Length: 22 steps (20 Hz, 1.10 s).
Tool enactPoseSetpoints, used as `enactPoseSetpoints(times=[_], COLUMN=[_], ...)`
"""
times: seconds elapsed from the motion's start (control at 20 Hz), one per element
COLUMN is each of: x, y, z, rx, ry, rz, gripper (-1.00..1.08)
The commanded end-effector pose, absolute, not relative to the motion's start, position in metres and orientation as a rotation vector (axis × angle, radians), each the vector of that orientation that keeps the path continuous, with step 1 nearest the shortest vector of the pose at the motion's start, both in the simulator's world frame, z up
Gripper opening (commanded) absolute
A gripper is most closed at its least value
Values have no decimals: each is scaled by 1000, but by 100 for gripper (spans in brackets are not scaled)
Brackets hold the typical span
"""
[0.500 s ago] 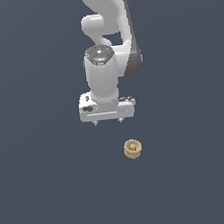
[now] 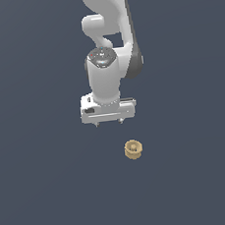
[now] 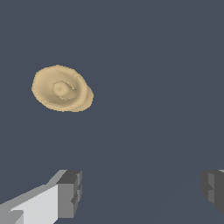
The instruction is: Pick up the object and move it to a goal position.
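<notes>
The white robot arm (image 2: 104,16) comes down from the top and bends at a grey joint. Its round wrist (image 2: 104,78) points straight down. At the bottom sits the gripper (image 2: 109,123), flat and wide. Its two short fingers (image 3: 70,192) are spread far apart, with nothing between them. It hangs in the air.

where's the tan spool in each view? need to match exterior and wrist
Exterior view: the tan spool lies on the dark floor, below the hand and toward the exterior view's right, apart from it.
Wrist view: the spool is in frame, outside the gap between the open fingers.
Shared landmark: the hand's fingertips.
</notes>
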State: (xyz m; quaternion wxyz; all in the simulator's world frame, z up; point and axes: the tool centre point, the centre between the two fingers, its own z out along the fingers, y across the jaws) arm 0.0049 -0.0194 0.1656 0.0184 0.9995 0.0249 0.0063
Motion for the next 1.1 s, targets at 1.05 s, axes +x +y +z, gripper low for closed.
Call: enactPoseSetpoints(times=[1.05], x=[17], y=[-6], z=[156], rx=[3075], ry=[384], rz=[3], gripper=[100])
